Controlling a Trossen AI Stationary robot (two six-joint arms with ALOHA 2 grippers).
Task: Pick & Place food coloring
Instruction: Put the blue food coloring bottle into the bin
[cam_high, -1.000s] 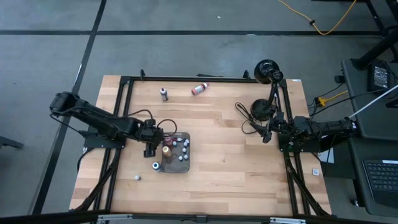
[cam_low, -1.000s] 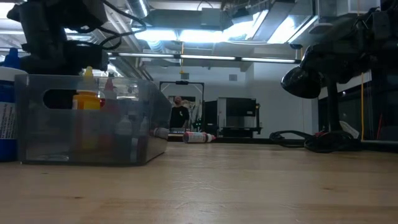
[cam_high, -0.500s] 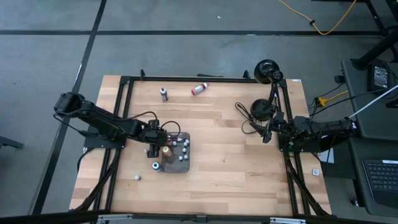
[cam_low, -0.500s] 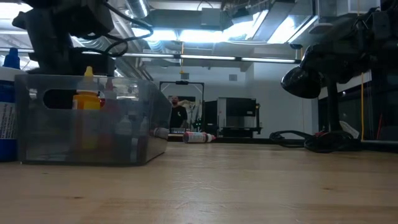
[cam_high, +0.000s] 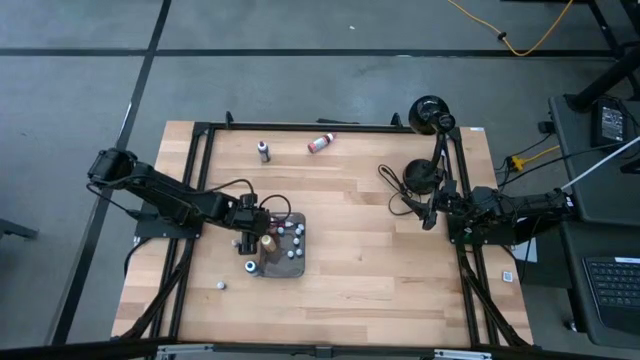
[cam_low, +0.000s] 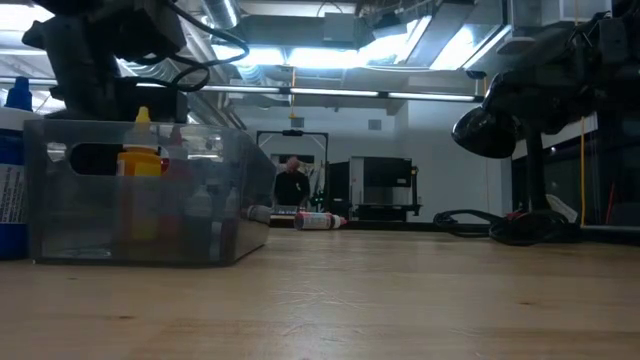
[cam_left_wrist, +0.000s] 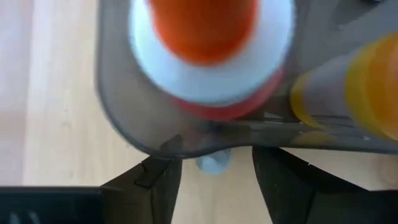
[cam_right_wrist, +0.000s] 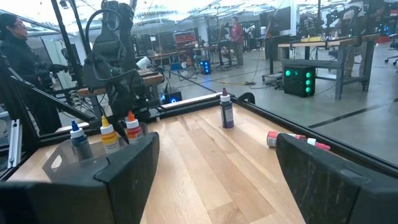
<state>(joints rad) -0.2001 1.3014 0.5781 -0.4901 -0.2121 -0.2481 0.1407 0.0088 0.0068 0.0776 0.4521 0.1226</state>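
Food coloring bottles stand in the dark grey tray (cam_high: 292, 262), several of them with white caps. An orange-capped one (cam_left_wrist: 210, 37) and a yellow one (cam_left_wrist: 367, 81) stand just inside the tray's left wall (cam_left_wrist: 186, 134). My left gripper (cam_high: 245, 232) hangs open over that wall, pointing down. A small pale blue thing (cam_left_wrist: 211, 165) shows between its fingers (cam_left_wrist: 144, 186). A blue-capped bottle (cam_high: 250, 266) stands at the tray's near-left corner. My right gripper (cam_right_wrist: 216, 143) waits open by the table's right edge (cam_high: 430, 215).
A dark bottle (cam_high: 263, 151) stands near the far edge, and a red and white one (cam_high: 320, 143) lies beside it. A tiny white piece (cam_high: 220, 285) lies near the table's near-left corner. A black lamp and cables (cam_high: 420, 178) sit far right. Bare wood (cam_high: 370, 260) spreads between tray and right arm.
My left gripper has moved a little toward the table's right, closer over the tray's left wall, and has then kept still.
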